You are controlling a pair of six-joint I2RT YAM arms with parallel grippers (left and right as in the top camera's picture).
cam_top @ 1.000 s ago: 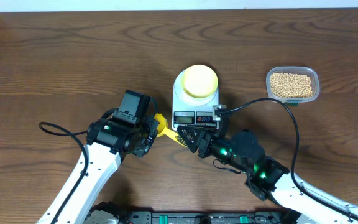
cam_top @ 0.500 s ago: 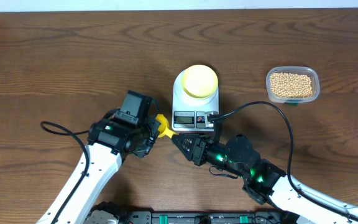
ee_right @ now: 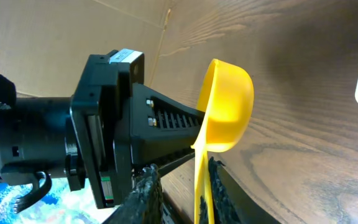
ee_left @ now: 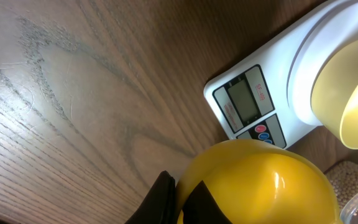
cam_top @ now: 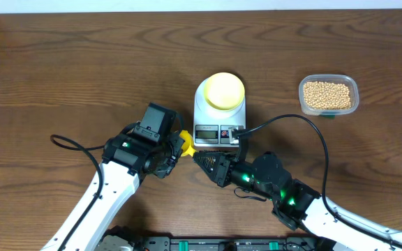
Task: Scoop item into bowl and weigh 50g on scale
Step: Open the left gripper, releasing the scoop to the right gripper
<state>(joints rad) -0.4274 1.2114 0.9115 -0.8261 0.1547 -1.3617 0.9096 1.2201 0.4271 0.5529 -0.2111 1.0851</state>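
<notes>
My left gripper (cam_top: 175, 145) is shut on the yellow scoop (cam_top: 183, 142), just left of the white scale (cam_top: 215, 132). In the left wrist view the scoop's domed cup (ee_left: 260, 180) sits against my left gripper (ee_left: 179, 186). My right gripper (cam_top: 202, 159) reaches in from the right. The scoop's thin handle (ee_right: 201, 186) runs between my right gripper's (ee_right: 179, 171) fingers, against one finger (ee_right: 219, 186), with a gap to the other, so it is open. The pale-yellow bowl (cam_top: 225, 90) stands empty on the scale. The beans (cam_top: 328, 95) lie in a clear tub.
The clear plastic tub (cam_top: 329, 80) stands at the right rear, apart from the scale. A black cable (cam_top: 306, 120) loops from the right arm past the scale's front corner. The scale's display (ee_left: 247, 102) faces the arms. Bare wooden table (cam_top: 82, 63) spreads to the left.
My right gripper has slid left over the scoop's handle and its jaws have narrowed around it. The left arm with the scoop has shifted slightly right.
</notes>
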